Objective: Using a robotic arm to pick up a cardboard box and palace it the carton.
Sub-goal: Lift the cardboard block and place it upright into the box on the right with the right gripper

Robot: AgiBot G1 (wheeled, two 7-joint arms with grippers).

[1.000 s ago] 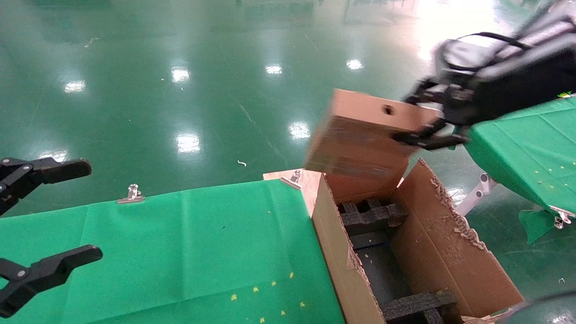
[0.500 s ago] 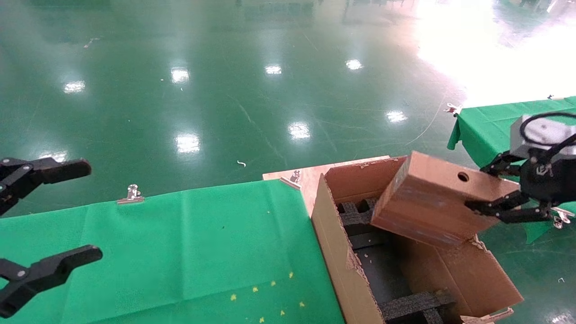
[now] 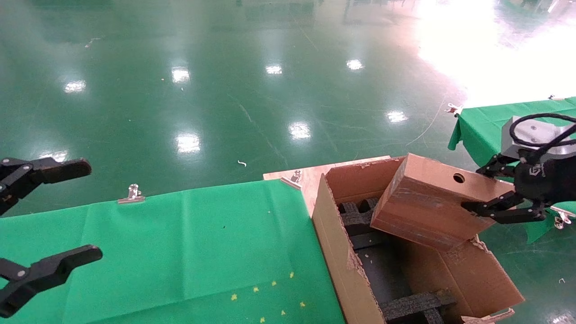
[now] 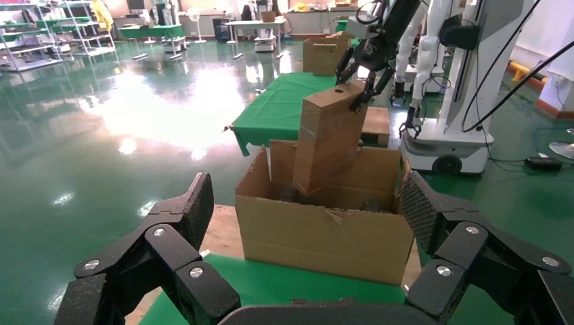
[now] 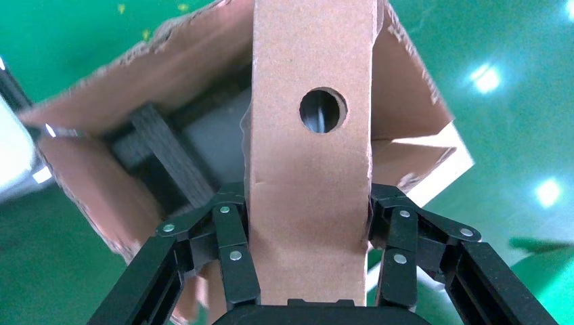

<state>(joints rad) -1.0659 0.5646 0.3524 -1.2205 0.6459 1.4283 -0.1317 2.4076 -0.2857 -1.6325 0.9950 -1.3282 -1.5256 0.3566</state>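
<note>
Right hand [image 3: 488, 191] grips the cardboard box [image 3: 427, 204] at one end, its black fingers [image 5: 233, 254] pressed against the two broad faces, as the right wrist view shows plainly. That box is tilted, its far end dipping into the open carton [image 3: 342, 252] while the gripped end, with the round hole [image 3: 458, 178], sits above the carton's right wall. Whether the low end touches the black foam inserts [image 3: 360, 216] inside is hard to tell from the head view. In the left wrist view the cardboard box [image 4: 328, 139] stands nearly upright out of the carton [image 4: 325, 233]. Ragged torn edges run along the carton's walls. The carton stands at the right end of the green-covered counter [image 3: 180, 243]. Left hand [image 3: 47, 218] hovers at the counter's left side, fingers spread wide with nothing between them.
</note>
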